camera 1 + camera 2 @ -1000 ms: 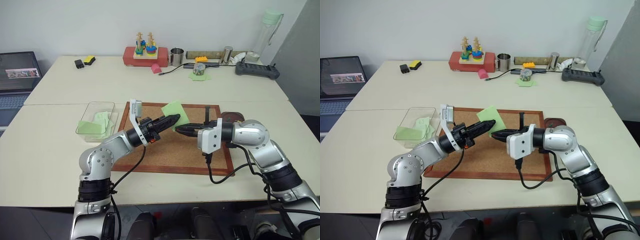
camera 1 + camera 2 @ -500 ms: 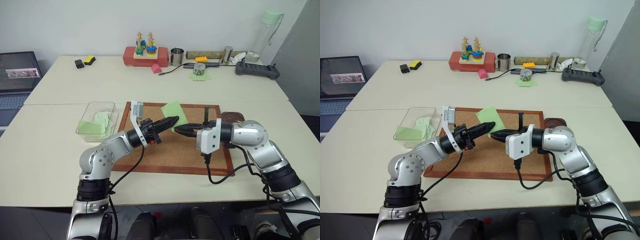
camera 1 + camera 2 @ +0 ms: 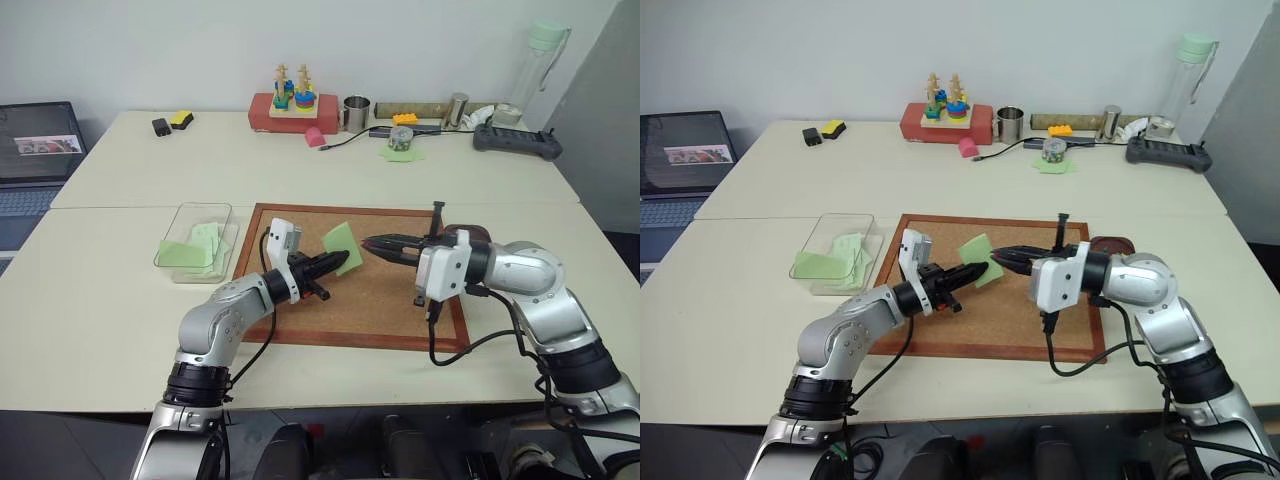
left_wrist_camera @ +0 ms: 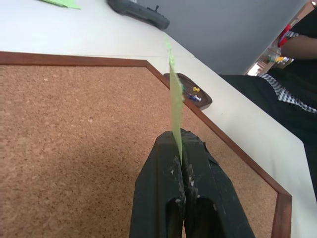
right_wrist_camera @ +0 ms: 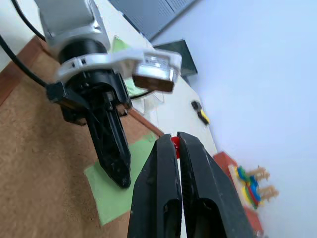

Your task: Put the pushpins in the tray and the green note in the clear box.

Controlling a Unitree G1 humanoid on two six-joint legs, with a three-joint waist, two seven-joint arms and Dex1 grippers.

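Green note [image 3: 338, 249] was off corkboard [image 3: 390, 300], pinched edge-on in shut left fingers [image 3: 341, 260]. Right fingers [image 3: 372, 243] were clamped on red pushpin [image 5: 175, 144]. Guessing: carry note left, flat over clear box [image 3: 190, 236]; pin goes right, to tray [image 4: 194, 94].

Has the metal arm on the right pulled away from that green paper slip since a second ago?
Yes. The right end effector has drawn back to the right along the wood-framed corkboard, leaving the light green paper slip pinched in the left end effector.
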